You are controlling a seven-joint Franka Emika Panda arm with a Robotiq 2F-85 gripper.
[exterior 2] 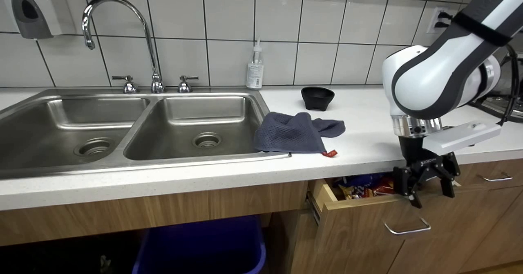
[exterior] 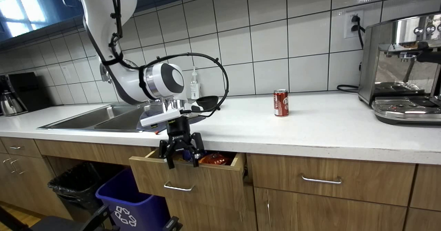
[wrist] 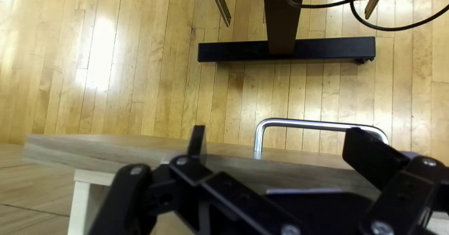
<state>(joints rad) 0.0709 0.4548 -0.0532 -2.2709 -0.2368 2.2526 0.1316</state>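
My gripper (exterior: 183, 164) is open with nothing between its fingers, pointing down at the front edge of a pulled-out wooden drawer (exterior: 206, 184). In an exterior view the gripper (exterior 2: 432, 199) overlaps the drawer's front panel (exterior 2: 359, 229). In the wrist view the finger tips (wrist: 275, 136) are spread over the drawer's top edge (wrist: 245, 166); contact cannot be told. The silver handle (wrist: 315, 123) lies just beyond, partly behind a finger. The handle also shows in both exterior views (exterior: 179, 188) (exterior 2: 406, 231). Red (exterior: 215, 159) and blue (exterior 2: 361, 180) shiny packages lie inside the drawer.
A red can (exterior: 281, 102) stands on the white counter (exterior: 327, 120), left of an espresso machine (exterior: 406, 69). A dark cloth (exterior 2: 292, 133), black bowl (exterior 2: 317, 98) and clear pump bottle (exterior 2: 255, 71) sit by the double sink (exterior 2: 206, 159). A blue recycling bin (exterior: 137, 207) stands below.
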